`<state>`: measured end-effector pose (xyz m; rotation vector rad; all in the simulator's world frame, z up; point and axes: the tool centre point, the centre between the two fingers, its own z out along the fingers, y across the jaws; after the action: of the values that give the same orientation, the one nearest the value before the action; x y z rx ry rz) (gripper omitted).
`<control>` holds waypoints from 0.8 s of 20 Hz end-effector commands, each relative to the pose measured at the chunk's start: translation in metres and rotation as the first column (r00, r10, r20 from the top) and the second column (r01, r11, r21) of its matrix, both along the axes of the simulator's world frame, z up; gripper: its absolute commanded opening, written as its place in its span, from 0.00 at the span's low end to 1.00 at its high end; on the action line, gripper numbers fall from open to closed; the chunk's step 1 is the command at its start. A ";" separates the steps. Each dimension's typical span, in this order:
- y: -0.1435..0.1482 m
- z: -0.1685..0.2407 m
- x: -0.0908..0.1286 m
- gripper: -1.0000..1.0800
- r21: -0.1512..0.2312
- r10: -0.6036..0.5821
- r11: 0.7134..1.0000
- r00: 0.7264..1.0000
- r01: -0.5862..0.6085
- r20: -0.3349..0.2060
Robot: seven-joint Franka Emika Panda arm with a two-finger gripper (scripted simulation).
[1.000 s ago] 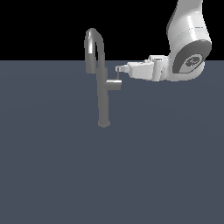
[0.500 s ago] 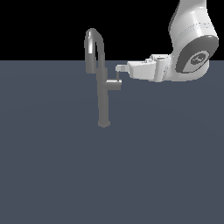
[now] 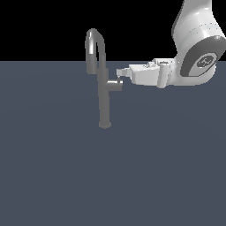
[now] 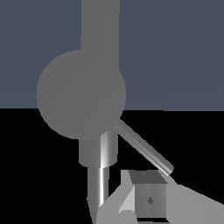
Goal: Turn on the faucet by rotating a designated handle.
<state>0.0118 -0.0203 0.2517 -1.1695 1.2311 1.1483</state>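
The faucet is a slim grey column with a high arched spout, standing on the dark floor. Its handle is a short stub on the column's side toward the exterior view's right. In the wrist view the stub's round end faces the camera, and a thin rod lever slants off it. My gripper reaches in level from the exterior view's right, its tips just above the stub. In the wrist view the gripper looks shut and empty, right at the lever's free end.
The white arm body fills the upper part of the exterior view's right. The flat dark grey floor spreads all around the faucet's base.
My gripper has edged slightly down, its tips staying by the handle. The faucet's lever has turned, tipping down.
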 end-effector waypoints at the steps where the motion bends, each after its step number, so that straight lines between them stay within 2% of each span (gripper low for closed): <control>1: 0.000 -0.005 -0.003 0.00 0.000 0.001 1.000 1.000 -0.001 -0.002; 7: 0.001 -0.036 -0.025 0.00 0.003 0.004 1.000 1.000 -0.004 -0.017; 8: 0.001 -0.036 -0.025 0.00 0.003 0.004 1.000 1.000 -0.004 -0.017; 9: 0.001 -0.017 -0.015 0.00 0.000 0.003 1.000 1.000 -0.003 0.017; 16: 0.002 -0.067 -0.026 0.00 0.003 0.004 1.000 1.000 -0.004 -0.015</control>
<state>-0.0050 -0.0193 0.2137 -1.1852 1.2064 1.1355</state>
